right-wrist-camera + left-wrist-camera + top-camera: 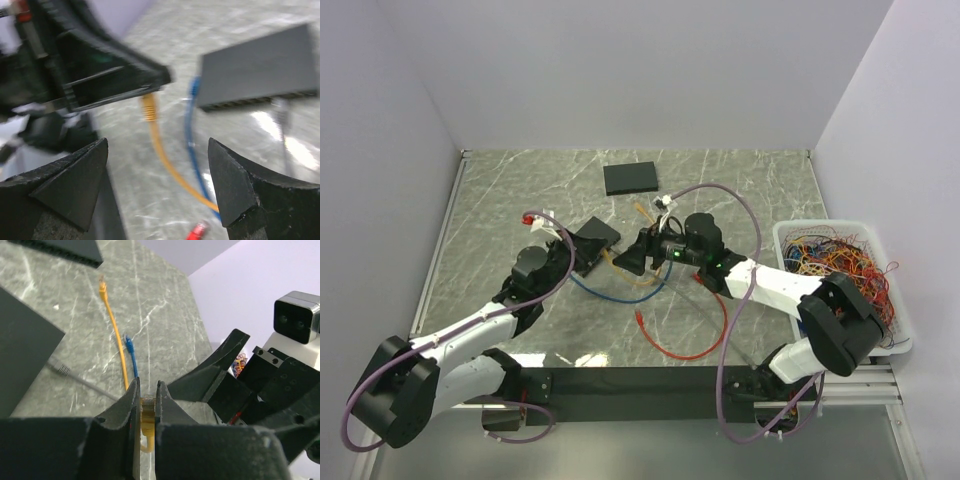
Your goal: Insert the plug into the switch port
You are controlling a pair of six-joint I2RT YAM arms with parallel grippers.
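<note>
The left end effector (146, 390) is clenched on the yellow plug (148, 412), just beside the switch (22, 352). The plug's cable (120, 350) trails over the tabletop (165, 300) past the switch. The right end effector (157, 150) gapes wide, grasping nothing, facing the switch's port row, where a grey cable (281, 112) already sits. The step in hand looks like passing the plug to the right end effector. Next, the right end effector should close on the plug, then the left should let go.
</note>
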